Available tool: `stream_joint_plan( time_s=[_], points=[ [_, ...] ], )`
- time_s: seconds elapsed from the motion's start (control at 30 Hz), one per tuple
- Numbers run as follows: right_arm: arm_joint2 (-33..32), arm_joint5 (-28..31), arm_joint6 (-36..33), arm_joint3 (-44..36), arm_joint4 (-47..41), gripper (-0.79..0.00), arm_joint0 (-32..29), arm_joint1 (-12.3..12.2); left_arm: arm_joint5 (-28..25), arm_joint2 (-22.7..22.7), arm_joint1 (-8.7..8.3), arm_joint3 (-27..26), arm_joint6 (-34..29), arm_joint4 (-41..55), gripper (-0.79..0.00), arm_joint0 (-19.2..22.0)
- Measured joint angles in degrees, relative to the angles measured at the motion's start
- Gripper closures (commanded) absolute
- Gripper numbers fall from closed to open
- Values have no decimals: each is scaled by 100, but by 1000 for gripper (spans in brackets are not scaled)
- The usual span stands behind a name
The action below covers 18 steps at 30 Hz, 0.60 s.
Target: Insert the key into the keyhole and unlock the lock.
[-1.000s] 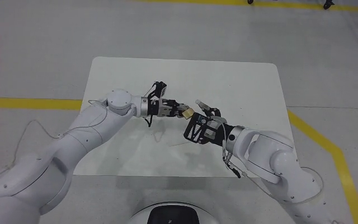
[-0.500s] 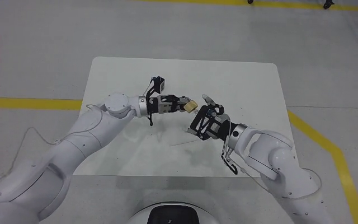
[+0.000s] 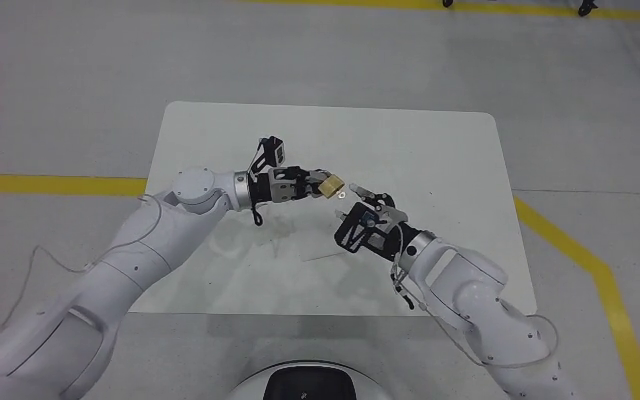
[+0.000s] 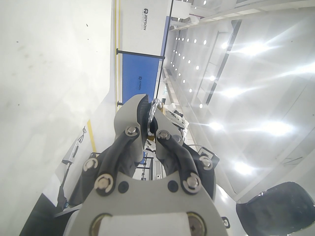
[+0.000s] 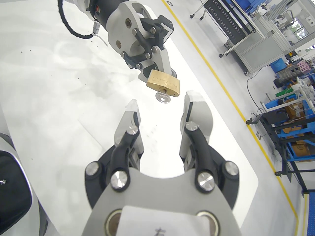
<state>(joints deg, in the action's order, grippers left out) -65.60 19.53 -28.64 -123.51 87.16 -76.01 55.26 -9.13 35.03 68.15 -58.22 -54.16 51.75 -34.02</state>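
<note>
Fingers of the left arm (image 5: 163,58) pinch the steel shackle (image 4: 152,114) of the small brass padlock (image 5: 163,82), holding it above the white desk (image 3: 430,140) with the thin silver key (image 5: 163,97) seated in its keyhole. The right arm's fingers (image 5: 196,114) stand wide apart and empty, just short of the key. The padlock looks rigid, dense and slick, so the best hold is probably across the key's flat bow.

Brass lock (image 5: 163,82) — brushed, dull sheen, shiny silvery-metal key (image 5: 163,98), smooth white table (image 3: 430,150) — faintly glossy

Grey floor (image 3: 100,80) with yellow line (image 3: 60,185), white table (image 3: 420,140).
</note>
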Motion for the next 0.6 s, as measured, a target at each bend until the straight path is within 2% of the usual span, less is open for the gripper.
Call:
stream_joint_plan(
  time_s=[0.27, 0.37, 0.4, 0.43, 0.6],
  points=[
    [135, -102, -91, -22, 314, -311, 25, 59, 205, 211, -10, -190, 44, -321, 0, -149],
    [193, -104, -127, -24, 402, -145, 37, 82, 280, 280, -2, -222, 46, -396, 0, -184],
    [210, -99, -132, -21, 410, -52, 40, 89, 294, 300, 1, -229, 50, -418, 0, -193],
    [228, -88, -143, -17, 419, 0, 48, 98, 313, 325, 5, -239, 51, -447, 0, -206],
    [275, -58, -185, 6, 434, 0, 84, 133, 385, 425, 24, -261, 30, -529, 0, -254]
  ],
)
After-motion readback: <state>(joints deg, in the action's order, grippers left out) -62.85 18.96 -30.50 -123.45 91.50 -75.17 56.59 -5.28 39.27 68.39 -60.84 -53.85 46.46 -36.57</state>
